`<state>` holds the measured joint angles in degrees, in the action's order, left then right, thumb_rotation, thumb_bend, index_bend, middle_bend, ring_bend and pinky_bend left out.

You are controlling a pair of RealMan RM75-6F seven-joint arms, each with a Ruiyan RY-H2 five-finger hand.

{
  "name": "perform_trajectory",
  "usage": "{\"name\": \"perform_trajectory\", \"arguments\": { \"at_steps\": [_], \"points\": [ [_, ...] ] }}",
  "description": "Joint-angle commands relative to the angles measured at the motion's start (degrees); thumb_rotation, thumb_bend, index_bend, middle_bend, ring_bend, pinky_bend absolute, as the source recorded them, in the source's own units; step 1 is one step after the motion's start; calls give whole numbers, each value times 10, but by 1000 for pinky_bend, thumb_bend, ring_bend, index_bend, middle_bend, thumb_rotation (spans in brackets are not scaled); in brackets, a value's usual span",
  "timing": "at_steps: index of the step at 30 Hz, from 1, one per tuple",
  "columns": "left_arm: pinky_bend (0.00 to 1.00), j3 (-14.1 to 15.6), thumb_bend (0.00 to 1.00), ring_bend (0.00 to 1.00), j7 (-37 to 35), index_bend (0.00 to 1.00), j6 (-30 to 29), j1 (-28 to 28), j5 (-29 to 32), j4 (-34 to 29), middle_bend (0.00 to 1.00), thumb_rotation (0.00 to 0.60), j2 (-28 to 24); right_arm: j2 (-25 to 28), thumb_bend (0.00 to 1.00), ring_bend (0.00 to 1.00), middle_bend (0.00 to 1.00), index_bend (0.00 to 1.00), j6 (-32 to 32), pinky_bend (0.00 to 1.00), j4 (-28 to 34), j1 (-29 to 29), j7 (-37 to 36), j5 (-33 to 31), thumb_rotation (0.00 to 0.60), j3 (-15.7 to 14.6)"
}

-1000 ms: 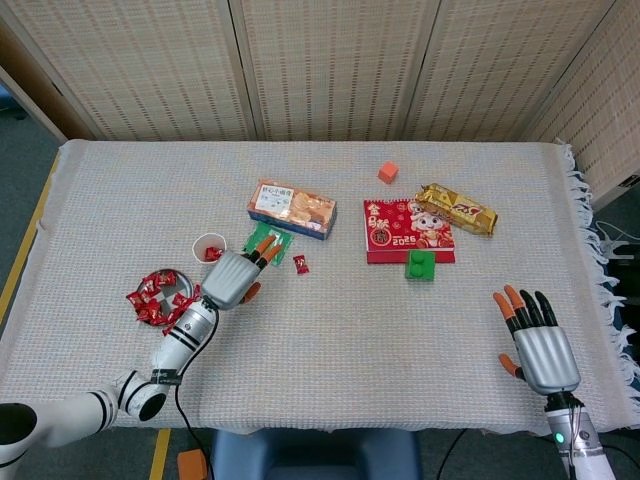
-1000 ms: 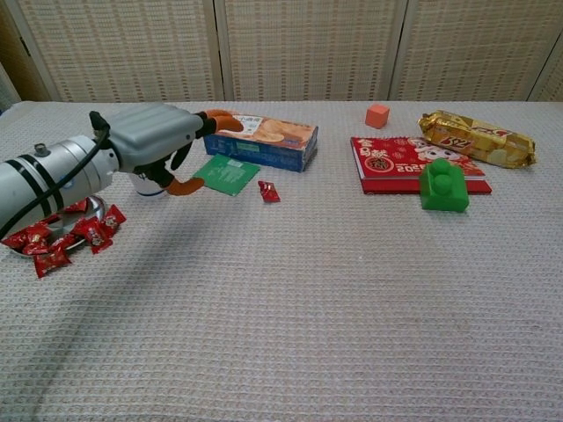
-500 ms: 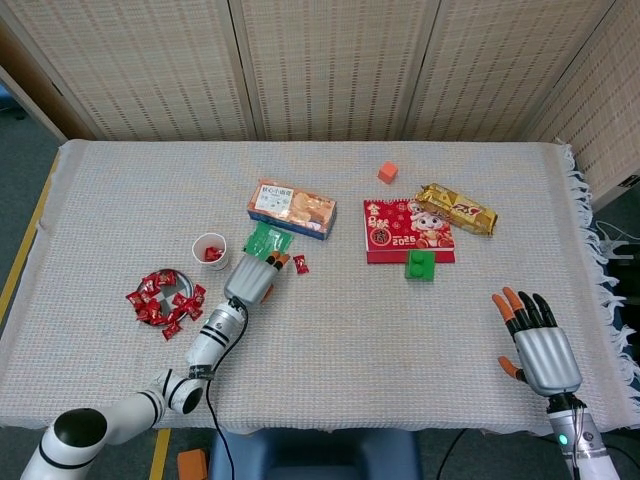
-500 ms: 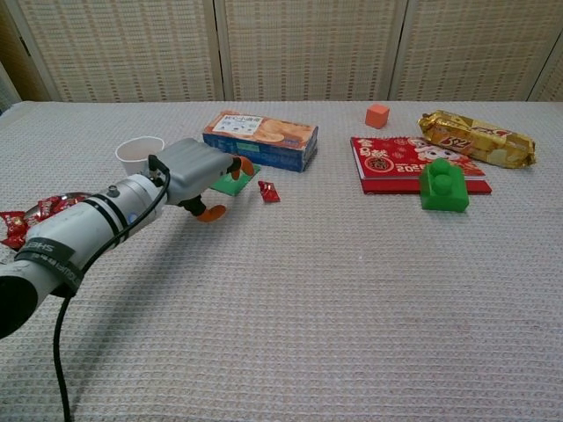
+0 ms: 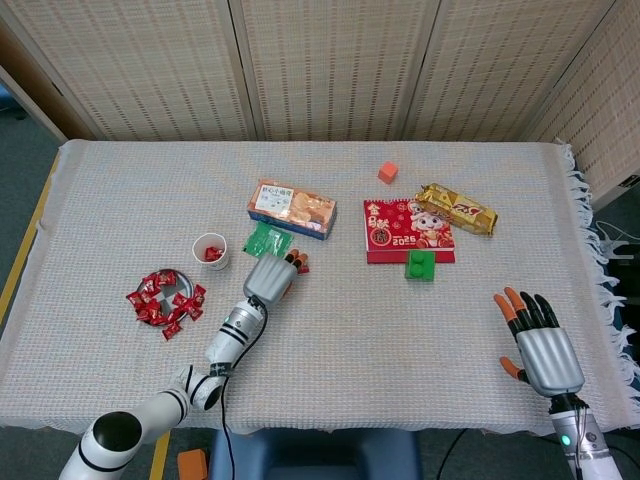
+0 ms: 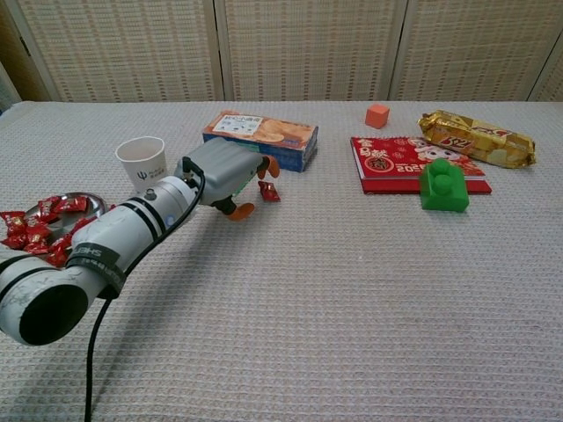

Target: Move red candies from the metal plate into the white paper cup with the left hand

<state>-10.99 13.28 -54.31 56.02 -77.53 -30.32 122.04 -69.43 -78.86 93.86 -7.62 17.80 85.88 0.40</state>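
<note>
Red candy (image 6: 268,192) lies on the cloth just beside my left hand (image 6: 225,174), whose fingers are apart and empty. My right hand (image 5: 540,345) rests spread open, holding nothing.

tablecloth (image 6: 352,290): matt woven cloth | candies (image 5: 160,297): glossy wrappers | cup (image 6: 142,163): matt paper

Lab-like test setup: cloth-covered table (image 5: 420,330), woven screen panels (image 5: 330,65) behind.
</note>
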Motion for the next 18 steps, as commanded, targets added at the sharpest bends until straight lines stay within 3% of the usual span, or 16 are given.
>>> {"name": "perform_trajectory", "arguments": {
  "at_steps": [1, 12, 18],
  "points": [
    [1000, -2, 392, 886, -5, 237, 4, 6, -2, 18, 269, 600, 10, 0, 116, 0, 0, 0, 1, 72, 0, 0, 0, 0, 600, 0],
    [1000, -7, 388, 886, -17, 282, 37, 29, 0, 79, 298, 600, 39, 2, 116, 0, 0, 0, 4, 74, 2, -1, 0, -5, 600, 1],
    [1000, -4, 391, 886, -26, 386, 30, 33, -7, 102, 409, 600, 50, 3, 116, 0, 0, 0, 3, 76, 2, 0, -1, -6, 600, 2]
  ]
}}
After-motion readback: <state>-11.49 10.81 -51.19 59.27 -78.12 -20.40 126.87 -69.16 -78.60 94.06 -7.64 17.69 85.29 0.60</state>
